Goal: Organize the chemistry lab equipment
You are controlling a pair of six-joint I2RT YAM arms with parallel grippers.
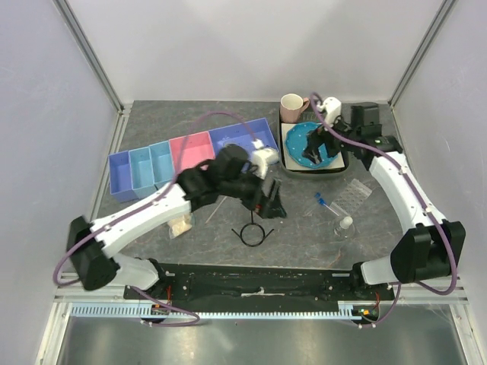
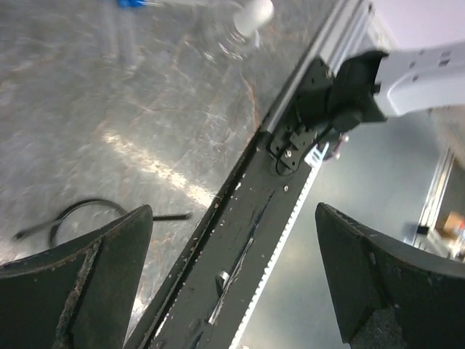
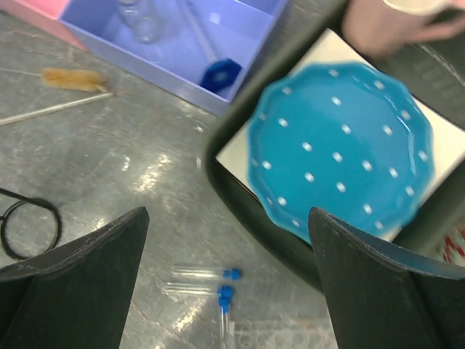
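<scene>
Left hand (image 2: pixel 234 211) hangs high over the tabletop (image 1: pixel 304 243), fingers spread wide, nothing held. Black wire loop (image 1: pixel 256 232) lies on the tabletop just by it, toward the arm bases. Right hand (image 3: pixel 227 218) is above the blue dotted plate (image 3: pixel 341 153), also wide open and empty. Blue-capped vials (image 1: pixel 323 201) lie loose beside the clear tube rack (image 1: pixel 354 191). White-capped clear bottle (image 1: pixel 344 226) sits nearer the bases. Blue-based cylinder (image 3: pixel 218 73) is in the blue bin (image 1: pixel 228 137). Small clear bag (image 1: pixel 180 226) is by the left arm.
</scene>
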